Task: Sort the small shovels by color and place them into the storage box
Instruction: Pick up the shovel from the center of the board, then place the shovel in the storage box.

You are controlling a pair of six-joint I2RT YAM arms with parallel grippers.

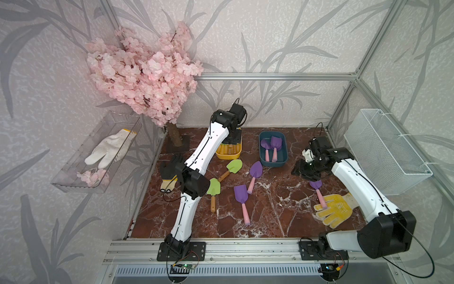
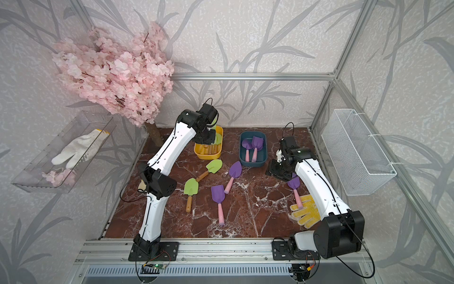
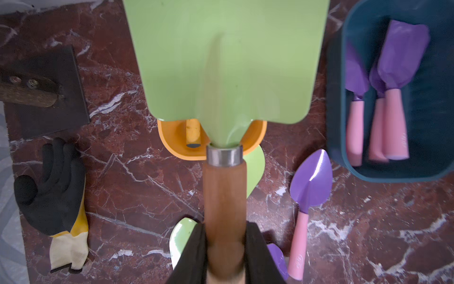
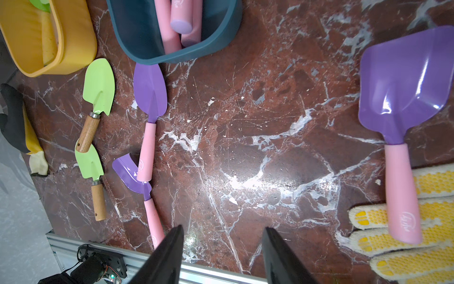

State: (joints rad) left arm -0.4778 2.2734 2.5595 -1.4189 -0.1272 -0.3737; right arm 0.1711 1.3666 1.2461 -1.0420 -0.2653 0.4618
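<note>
The left gripper (image 3: pixel 224 236) pinches the wooden handle of a green shovel (image 3: pixel 226 61) over the yellow box (image 3: pixel 169 140), and the right gripper (image 4: pixel 222 236) hangs spread and empty near the blue box (image 4: pixel 137 37).

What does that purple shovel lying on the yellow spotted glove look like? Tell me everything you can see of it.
The purple shovel has a glossy, squarish scoop blade, metal by its shine, and a matte pink handle with a faint cursive logo near its end. It lies flat, hollow side up: the blade rests on the marble tabletop, the handle end across the yellow-dotted glove. Nothing grips it.
</note>
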